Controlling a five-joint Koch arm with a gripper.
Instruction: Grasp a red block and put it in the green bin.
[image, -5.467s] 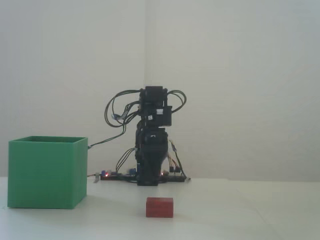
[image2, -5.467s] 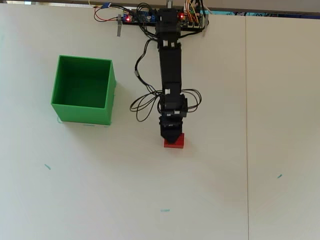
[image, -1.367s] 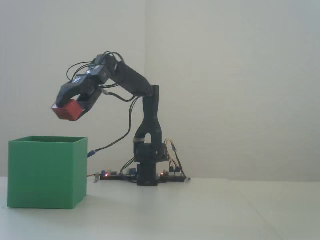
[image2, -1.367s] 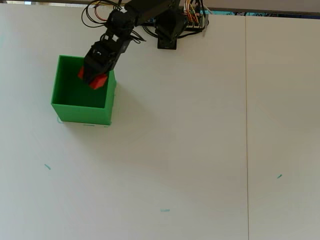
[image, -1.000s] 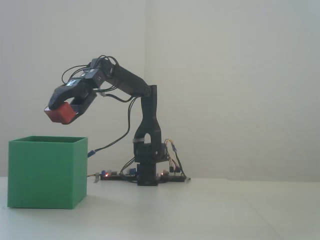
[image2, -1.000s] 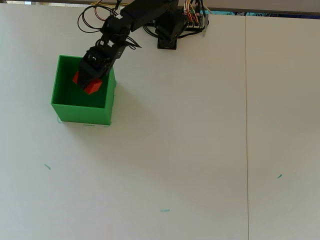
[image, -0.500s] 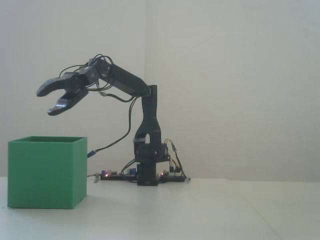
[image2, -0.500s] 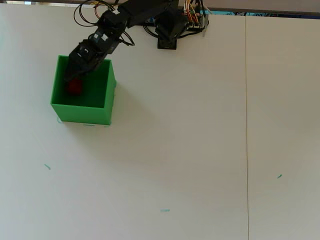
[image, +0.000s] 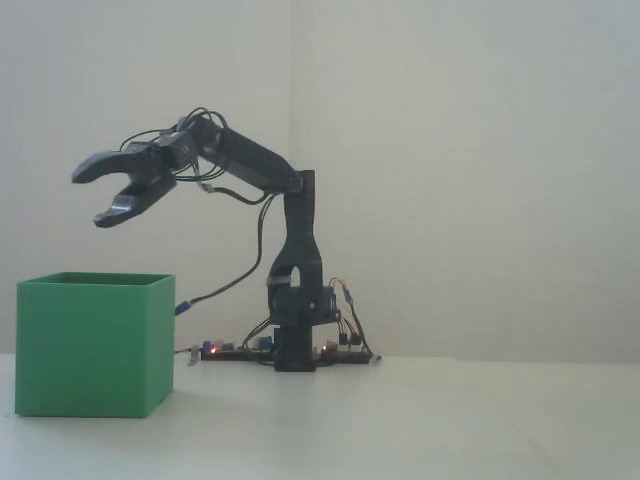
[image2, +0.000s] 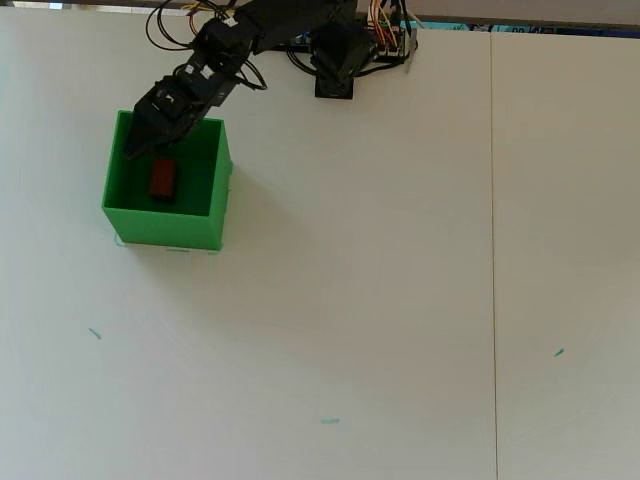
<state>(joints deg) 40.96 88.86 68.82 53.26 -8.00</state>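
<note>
One red block (image2: 163, 180) below parted jaws.

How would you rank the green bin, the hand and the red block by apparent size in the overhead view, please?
1. green bin
2. hand, though it hangs above the bin, nearer the camera, so it looks enlarged
3. red block, inside the bin

Desk (image2: 400, 300): white, matte, one thin seam (image2: 492, 250) running top to bottom in overhead view. Small teal marks: left (image2: 95, 334), bottom centre (image2: 330, 421), right (image2: 559, 352). Wall (image: 450, 150): plain, pale.
</note>
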